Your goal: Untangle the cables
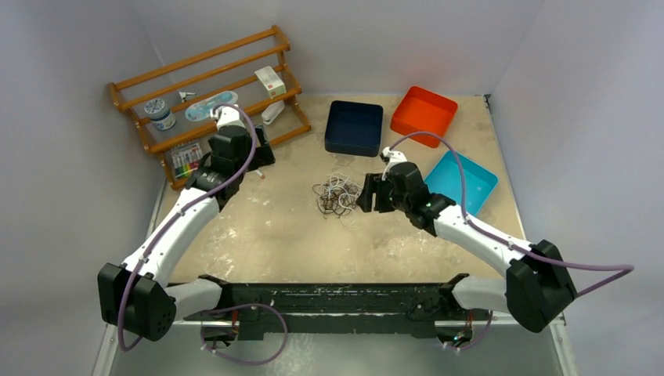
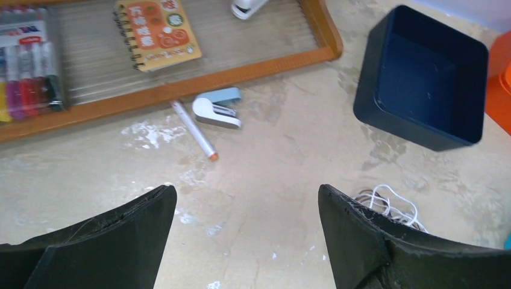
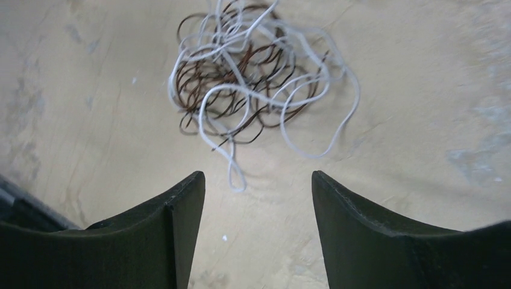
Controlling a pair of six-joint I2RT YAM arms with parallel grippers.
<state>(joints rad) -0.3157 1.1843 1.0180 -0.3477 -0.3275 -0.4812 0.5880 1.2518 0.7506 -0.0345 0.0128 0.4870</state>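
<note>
The cables (image 1: 337,195) lie as a palm-sized knot of white and dark brown cords on the tan table, in the middle. In the right wrist view the cables (image 3: 253,78) fill the upper centre, with a white loop trailing toward my jaws. My right gripper (image 1: 362,195) sits just right of the knot, open and empty (image 3: 258,180). My left gripper (image 1: 262,153) is far left of the knot, near the rack, open and empty (image 2: 247,195). A few white cable loops (image 2: 391,205) show behind its right finger.
A wooden rack (image 1: 211,86) with small items stands at back left. A dark blue bin (image 1: 354,127), an orange bin (image 1: 424,114) and a light blue bin (image 1: 462,180) stand at back right. A stapler (image 2: 218,108) and marker (image 2: 194,129) lie by the rack.
</note>
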